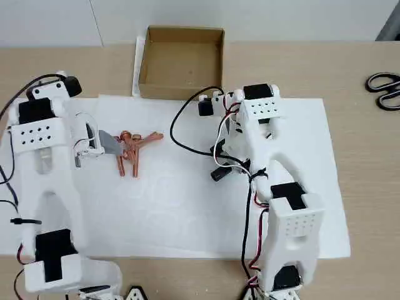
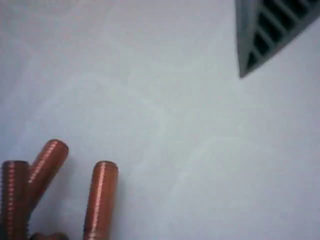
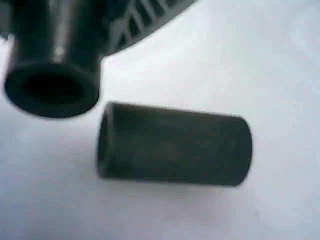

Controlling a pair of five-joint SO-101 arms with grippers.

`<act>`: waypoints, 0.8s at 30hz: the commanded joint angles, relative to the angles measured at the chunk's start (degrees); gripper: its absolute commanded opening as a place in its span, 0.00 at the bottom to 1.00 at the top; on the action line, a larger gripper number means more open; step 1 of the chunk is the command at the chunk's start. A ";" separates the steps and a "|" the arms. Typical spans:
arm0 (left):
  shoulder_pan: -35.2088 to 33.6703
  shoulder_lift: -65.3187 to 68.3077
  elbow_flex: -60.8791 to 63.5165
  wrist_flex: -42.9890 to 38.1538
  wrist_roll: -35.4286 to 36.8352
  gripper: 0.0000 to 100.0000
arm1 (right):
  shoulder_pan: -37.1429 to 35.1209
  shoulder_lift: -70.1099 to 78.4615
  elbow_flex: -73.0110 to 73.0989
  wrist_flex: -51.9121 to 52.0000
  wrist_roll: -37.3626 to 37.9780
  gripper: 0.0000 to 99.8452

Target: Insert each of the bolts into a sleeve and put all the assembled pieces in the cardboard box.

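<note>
**A:** Why's your left gripper [image 1: 106,145] sitting there?

**B:** It hangs just beside the bolts [image 1: 132,149], heaped on the white sheet [image 1: 187,212]. Handy for picking one, I reckon. Open or closed? Can't tell for either gripper, honestly.

**A:** Sleeves?

**B:** One sleeve [image 3: 50,85] is up against my right gripper [image 3: 135,20], and the other sleeve [image 3: 172,145] is lying flat nearby. The cardboard box [image 1: 181,62] is behind, with no pieces in it yet. That black cable [image 1: 177,128] loops between the arms and might snag. The scissors [image 1: 384,90] are well away.
</note>
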 commanded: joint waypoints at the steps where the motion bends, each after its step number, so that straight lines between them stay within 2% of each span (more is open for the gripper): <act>1: -0.09 -0.35 -2.07 1.05 -0.35 0.34 | -0.13 -0.66 -2.11 1.89 0.35 0.00; 12: 0.00 -0.35 -2.07 1.05 -0.35 0.34 | 0.48 -0.22 3.69 1.63 0.26 0.01; 19: 0.00 -0.35 -1.98 1.05 -0.35 0.34 | 0.40 -0.48 3.69 1.63 0.18 0.14; 24: 0.00 -0.35 -1.98 1.05 -0.35 0.34 | 0.13 -0.57 3.52 1.63 0.18 0.14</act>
